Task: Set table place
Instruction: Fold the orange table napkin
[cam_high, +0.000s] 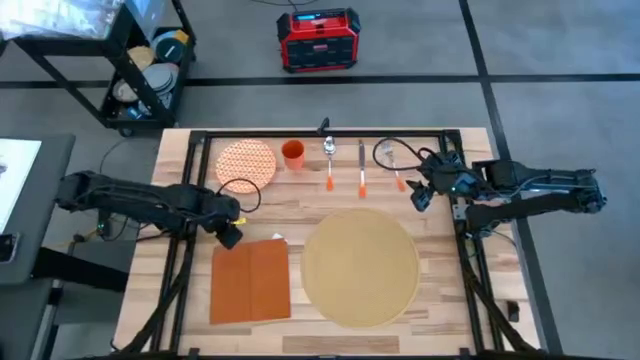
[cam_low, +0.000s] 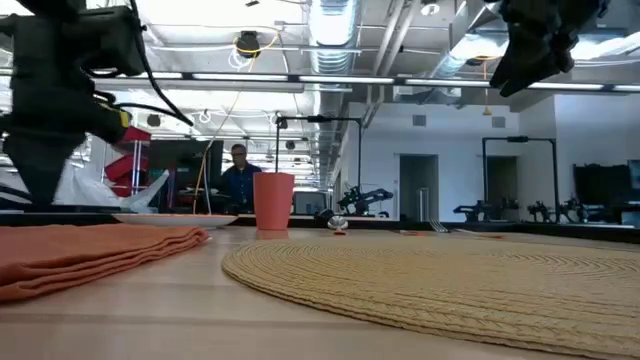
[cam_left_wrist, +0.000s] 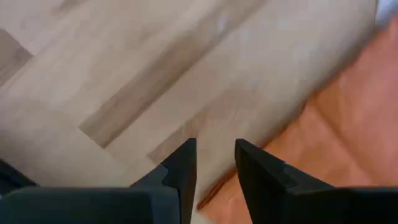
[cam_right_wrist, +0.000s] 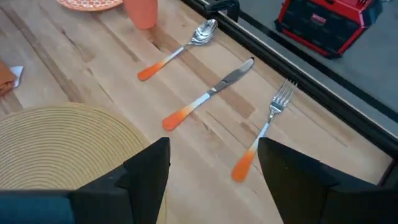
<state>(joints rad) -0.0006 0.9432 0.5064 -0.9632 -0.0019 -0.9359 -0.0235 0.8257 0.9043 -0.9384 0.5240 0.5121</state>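
Note:
The round tan placemat (cam_high: 360, 265) lies flat on the wooden table (cam_high: 330, 205), right of centre near the front. My left gripper (cam_high: 230, 232) hangs just above the bare wood at the far left corner of the orange napkin (cam_left_wrist: 348, 124). Its fingers (cam_left_wrist: 215, 146) point down, a narrow gap apart, with nothing between them. My right gripper (cam_high: 422, 195) is wide open, well above the table near the placemat's far right rim. In its wrist view (cam_right_wrist: 214, 146) it looks down on the placemat (cam_right_wrist: 62, 143) and the fork (cam_right_wrist: 264, 130).
Along the far edge stand a patterned orange-and-white plate (cam_high: 246, 162) and an orange cup (cam_high: 293, 154). Beside them lie a spoon (cam_high: 329, 160), a knife (cam_high: 361, 165) and the fork (cam_high: 395, 168), all orange-handled. The napkin (cam_high: 250, 282) lies left of the placemat. A person shows in the room beyond (cam_low: 238, 170).

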